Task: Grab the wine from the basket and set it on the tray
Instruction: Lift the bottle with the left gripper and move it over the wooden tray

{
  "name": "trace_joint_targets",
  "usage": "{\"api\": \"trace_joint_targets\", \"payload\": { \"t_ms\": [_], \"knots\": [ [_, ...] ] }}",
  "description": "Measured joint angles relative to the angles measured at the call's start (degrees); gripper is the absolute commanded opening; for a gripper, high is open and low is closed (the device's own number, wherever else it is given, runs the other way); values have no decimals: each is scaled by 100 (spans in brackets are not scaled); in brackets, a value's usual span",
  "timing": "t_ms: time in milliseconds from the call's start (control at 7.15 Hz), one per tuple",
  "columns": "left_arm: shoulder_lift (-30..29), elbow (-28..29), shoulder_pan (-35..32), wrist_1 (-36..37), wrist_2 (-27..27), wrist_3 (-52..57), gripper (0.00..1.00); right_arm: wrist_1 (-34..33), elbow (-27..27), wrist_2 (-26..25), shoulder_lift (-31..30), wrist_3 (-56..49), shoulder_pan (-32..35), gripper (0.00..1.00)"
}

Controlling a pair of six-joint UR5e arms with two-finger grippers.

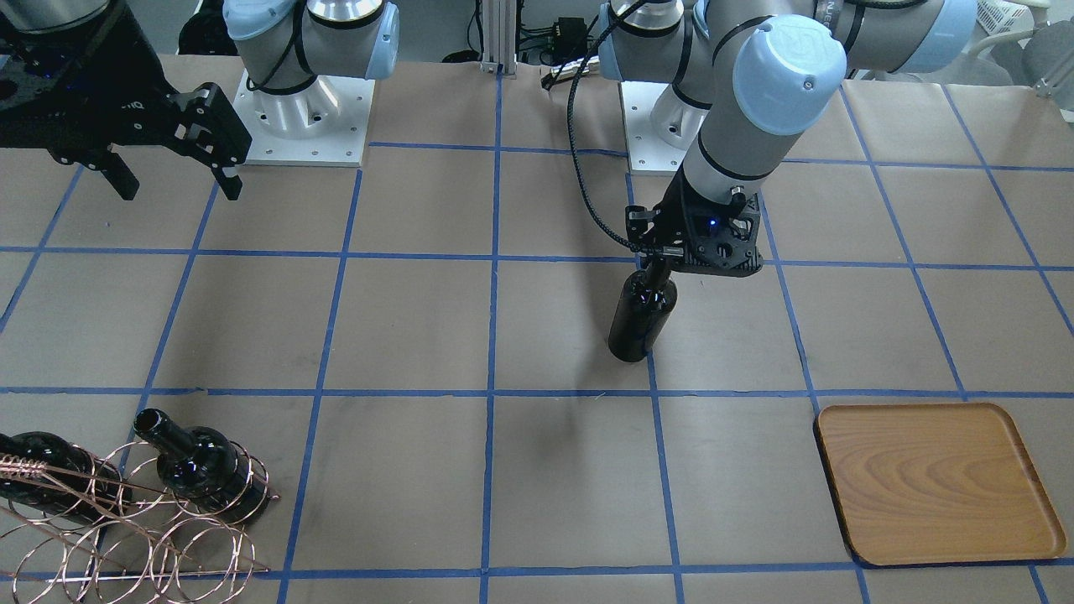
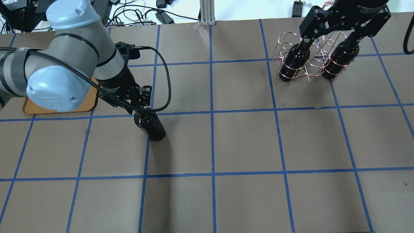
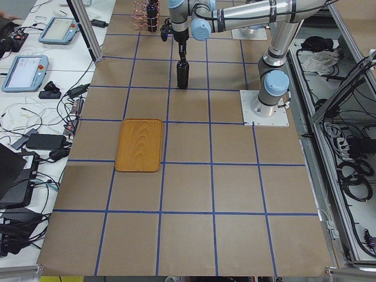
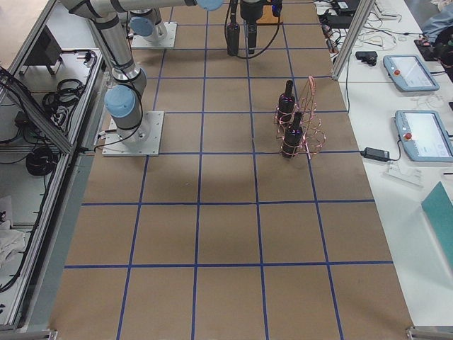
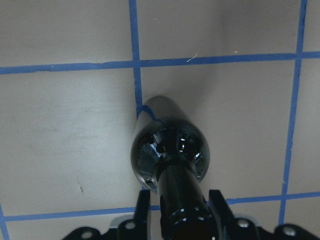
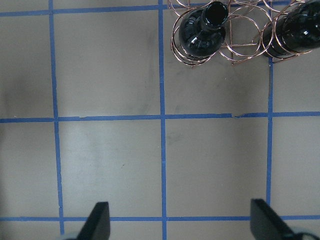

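Note:
My left gripper [image 1: 659, 264] is closing around the neck of a black wine bottle [image 1: 641, 312] that stands upright on the middle of the table; in the left wrist view the fingers [image 5: 216, 200] stand either side of the neck. The wooden tray [image 1: 935, 482] lies apart from it, half hidden under the left arm in the overhead view [image 2: 58, 108]. The copper wire basket [image 2: 310, 55] holds two more bottles [image 2: 292, 63] [image 2: 339, 61]. My right gripper [image 2: 330, 38] hovers open and empty high above the table, to one side of the basket.
Brown paper with blue tape lines covers the table [image 2: 245, 145]. The arm bases [image 1: 302, 117] stand on white plates at the robot's edge. The basket [image 6: 235, 30] sits at the top of the right wrist view. Cables [image 2: 145, 16] lie beyond the far edge.

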Motion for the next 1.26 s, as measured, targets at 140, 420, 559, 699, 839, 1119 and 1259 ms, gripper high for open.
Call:
{"api": "trace_joint_targets", "payload": {
  "t_ms": [140,420,559,699,839,1119,1259],
  "knots": [
    [-12,4,0,16,2,0,50,-2,0,1,0,-1,0,100],
    [-27,21,0,58,2,-1,49,1,0,2,0,-3,1,100],
    [-36,27,0,71,-4,-1,38,2,0,-5,1,-7,0,100],
    [-41,31,0,79,-12,3,0,2,0,-16,3,-9,0,100],
    [-43,35,1,82,-19,20,0,4,3,-26,4,-10,0,100],
    [-45,48,5,59,-26,35,0,4,7,-21,6,-4,0,100],
    [-36,75,26,32,-8,49,0,3,8,-20,3,-2,1,100]
  ]
}}
